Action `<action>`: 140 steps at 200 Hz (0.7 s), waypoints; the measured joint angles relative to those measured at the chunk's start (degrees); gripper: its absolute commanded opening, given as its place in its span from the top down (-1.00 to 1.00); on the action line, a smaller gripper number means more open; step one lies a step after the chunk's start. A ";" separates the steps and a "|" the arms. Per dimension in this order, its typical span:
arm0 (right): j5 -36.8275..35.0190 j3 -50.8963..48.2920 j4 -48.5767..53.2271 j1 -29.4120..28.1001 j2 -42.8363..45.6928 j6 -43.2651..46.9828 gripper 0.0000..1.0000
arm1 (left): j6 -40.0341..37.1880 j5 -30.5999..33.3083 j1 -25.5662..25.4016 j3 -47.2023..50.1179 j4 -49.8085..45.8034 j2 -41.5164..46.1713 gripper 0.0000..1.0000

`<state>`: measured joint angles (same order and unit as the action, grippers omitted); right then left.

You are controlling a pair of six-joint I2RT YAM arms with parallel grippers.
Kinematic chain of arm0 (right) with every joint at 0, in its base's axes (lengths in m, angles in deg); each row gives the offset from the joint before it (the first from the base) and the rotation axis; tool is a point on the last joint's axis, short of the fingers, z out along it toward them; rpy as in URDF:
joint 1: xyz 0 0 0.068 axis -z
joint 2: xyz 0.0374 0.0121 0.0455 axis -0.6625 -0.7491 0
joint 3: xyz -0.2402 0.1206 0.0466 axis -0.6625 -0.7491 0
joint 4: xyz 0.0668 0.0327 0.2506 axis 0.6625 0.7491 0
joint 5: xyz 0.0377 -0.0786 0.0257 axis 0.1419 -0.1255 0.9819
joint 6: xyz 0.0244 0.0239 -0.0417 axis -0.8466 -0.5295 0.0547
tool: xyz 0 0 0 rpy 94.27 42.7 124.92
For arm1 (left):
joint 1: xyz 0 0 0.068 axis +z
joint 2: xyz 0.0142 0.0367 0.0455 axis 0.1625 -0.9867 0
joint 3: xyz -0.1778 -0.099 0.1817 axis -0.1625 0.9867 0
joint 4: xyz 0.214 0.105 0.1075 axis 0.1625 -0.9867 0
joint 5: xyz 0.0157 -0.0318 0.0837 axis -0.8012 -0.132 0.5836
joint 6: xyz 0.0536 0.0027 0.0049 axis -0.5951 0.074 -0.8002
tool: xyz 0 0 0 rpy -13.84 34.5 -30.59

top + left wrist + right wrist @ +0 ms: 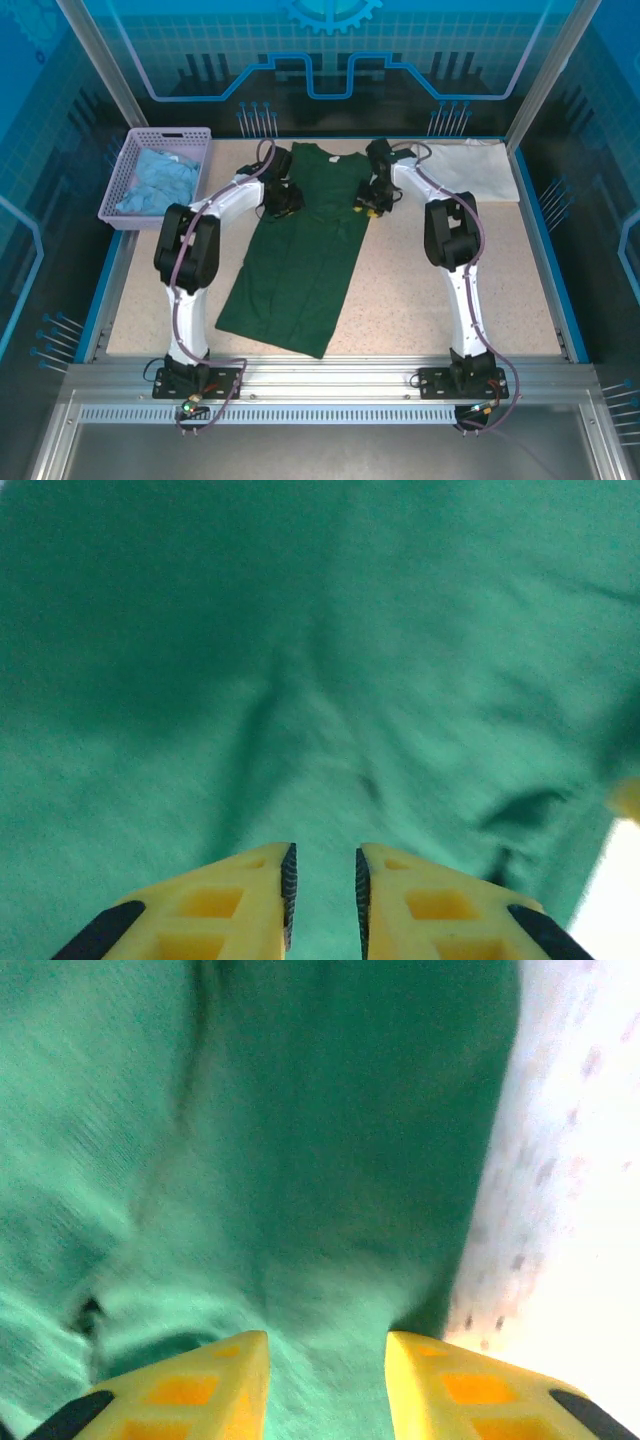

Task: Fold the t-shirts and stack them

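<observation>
Large dark green cloth t-shirt (300,250) lies flat mid bench (420,290), left hand (323,880) nearly together at its left shoulder, grip unclear, right hand (327,1360) apart over the right shoulder; an uneven pinch could slip and skew the fold.

Dark green t-shirt (300,250) spread lengthwise mid-table, neck far, white t-shirt (470,168) flat at far right corner
</observation>
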<state>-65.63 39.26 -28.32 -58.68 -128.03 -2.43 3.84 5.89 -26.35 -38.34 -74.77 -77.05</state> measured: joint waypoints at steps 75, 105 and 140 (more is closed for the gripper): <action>-0.57 27.61 7.34 1.88 -16.22 -1.09 0.18 | 3.87 -2.34 5.97 3.17 5.77 -3.93 0.28; 4.31 37.24 5.57 2.97 -22.16 -2.45 0.12 | 6.36 -2.69 6.58 7.54 10.43 -1.90 0.28; 8.79 39.76 -1.09 2.95 -24.44 -5.64 -0.12 | 10.16 -2.82 7.98 12.20 13.73 0.98 0.18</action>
<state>-56.84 79.01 -29.41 -55.73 -152.46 -8.07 14.00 3.07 -18.37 -26.14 -61.04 -76.06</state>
